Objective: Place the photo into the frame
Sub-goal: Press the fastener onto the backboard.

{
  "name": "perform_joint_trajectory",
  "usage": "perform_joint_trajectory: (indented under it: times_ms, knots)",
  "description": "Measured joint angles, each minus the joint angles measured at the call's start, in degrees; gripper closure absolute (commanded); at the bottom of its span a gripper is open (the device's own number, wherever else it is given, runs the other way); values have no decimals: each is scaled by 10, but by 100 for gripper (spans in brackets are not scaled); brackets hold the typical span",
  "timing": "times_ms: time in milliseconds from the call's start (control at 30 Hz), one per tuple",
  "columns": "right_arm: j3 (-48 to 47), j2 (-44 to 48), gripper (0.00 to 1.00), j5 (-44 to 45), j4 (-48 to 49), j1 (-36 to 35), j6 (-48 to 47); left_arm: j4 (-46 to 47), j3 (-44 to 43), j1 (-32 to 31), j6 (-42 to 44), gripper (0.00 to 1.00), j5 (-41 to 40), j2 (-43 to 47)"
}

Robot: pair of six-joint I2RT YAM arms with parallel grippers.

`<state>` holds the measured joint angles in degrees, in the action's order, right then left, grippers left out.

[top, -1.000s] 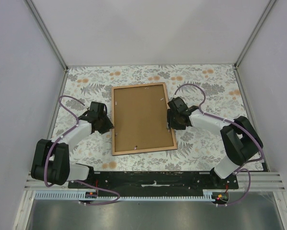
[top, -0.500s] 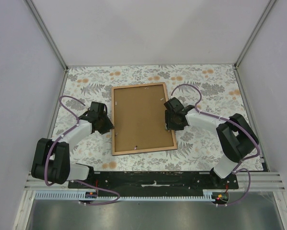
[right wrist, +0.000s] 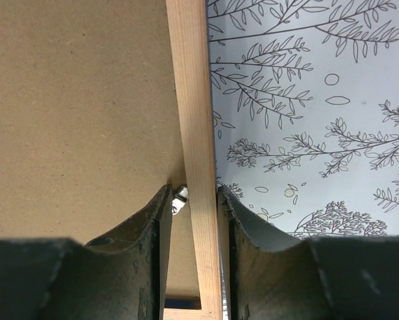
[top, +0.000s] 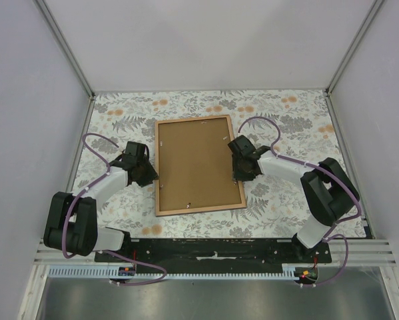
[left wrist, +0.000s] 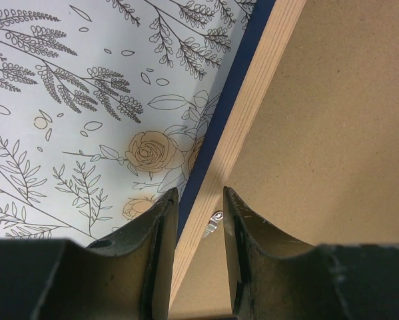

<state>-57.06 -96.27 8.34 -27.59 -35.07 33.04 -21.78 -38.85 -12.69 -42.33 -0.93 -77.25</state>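
The frame (top: 200, 209) lies face down mid-table, its light wood rim up and a brown backing board (top: 196, 163) filling it. The photo is hidden. My left gripper (top: 151, 175) sits astride the left rim (left wrist: 252, 100), and the rim's dark blue outer edge shows beside it. Its jaws (left wrist: 199, 191) are closed in on the rim next to a small metal clip (left wrist: 212, 223). My right gripper (top: 238, 175) straddles the right rim (right wrist: 192, 87). Those jaws (right wrist: 194, 188) are drawn in on the wood, with another clip (right wrist: 180, 198) just inside.
A floral tablecloth (top: 279, 127) covers the table around the frame. Grey enclosure walls with metal posts (top: 66, 47) stand at the left, right and back. The arm bases sit on the black rail (top: 206, 248) at the near edge.
The right gripper's jaws have narrowed onto the right rim. The left arm and the frame have not moved.
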Motion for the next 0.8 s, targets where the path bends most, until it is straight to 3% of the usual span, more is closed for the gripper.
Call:
perform_joint_trajectory:
  times_ms: [600,700,800]
  knots:
    - [1,4,88,3,-3,0,-3,0,0,0,0,60,0,0]
    - [4,7,86,-3,-3,-1,-7,0,0,0,0,60,0,0]
    - [9,12,77,-9,-1,-1,-10,0,0,0,0,60,0,0]
